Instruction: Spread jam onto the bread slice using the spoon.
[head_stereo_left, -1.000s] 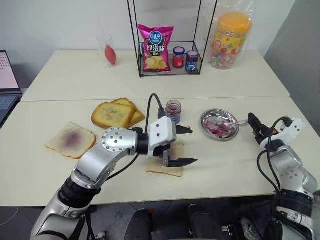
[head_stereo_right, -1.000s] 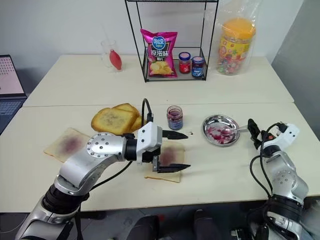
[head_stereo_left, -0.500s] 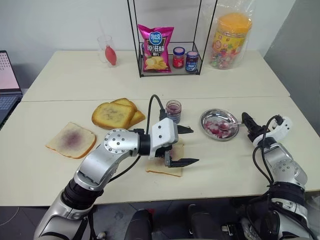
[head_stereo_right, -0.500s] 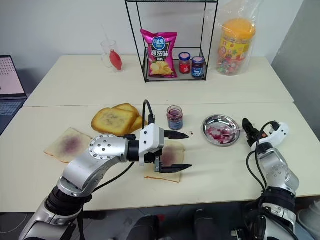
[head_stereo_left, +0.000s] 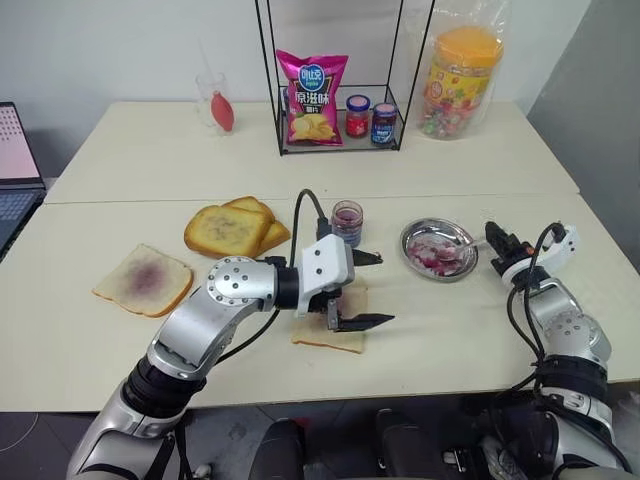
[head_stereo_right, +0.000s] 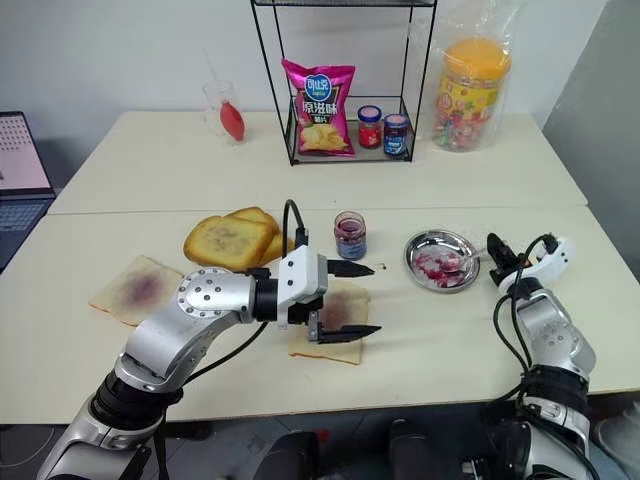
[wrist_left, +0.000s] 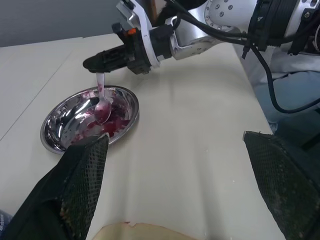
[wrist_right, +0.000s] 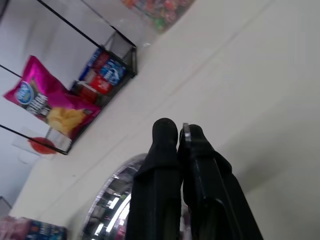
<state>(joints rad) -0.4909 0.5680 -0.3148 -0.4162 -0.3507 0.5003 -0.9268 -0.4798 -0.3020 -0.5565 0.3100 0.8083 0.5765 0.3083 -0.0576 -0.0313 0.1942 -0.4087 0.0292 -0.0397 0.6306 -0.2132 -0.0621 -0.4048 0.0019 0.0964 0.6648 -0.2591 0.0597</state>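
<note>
Moved since the earlier frame: my right end effector (head_stereo_left: 497, 240), formerly wide open to the right of the steel dish (head_stereo_left: 455, 234), now pinched shut on the spoon (head_stereo_left: 468, 250) handle at the dish's right rim.

Head views: my left end effector (head_stereo_left: 362, 290) hovers with its fingers spread to the full over the bread slice (head_stereo_left: 350, 338), which lies on the table (head_stereo_left: 90, 340) near the front edge, a purple smear at its centre. Jam jar (head_stereo_left: 347, 221) stands just beyond it, apart.

Left wrist view: spoon bowl rests in the dish among red jam; my right fingers clamp the handle's end.

Right wrist view: both black fingers pressed together on a thin silver edge, the dish beyond them.

Judgement: pick-up secured; the spoon may now be lifted, loaded and carried left to the bread.
</note>
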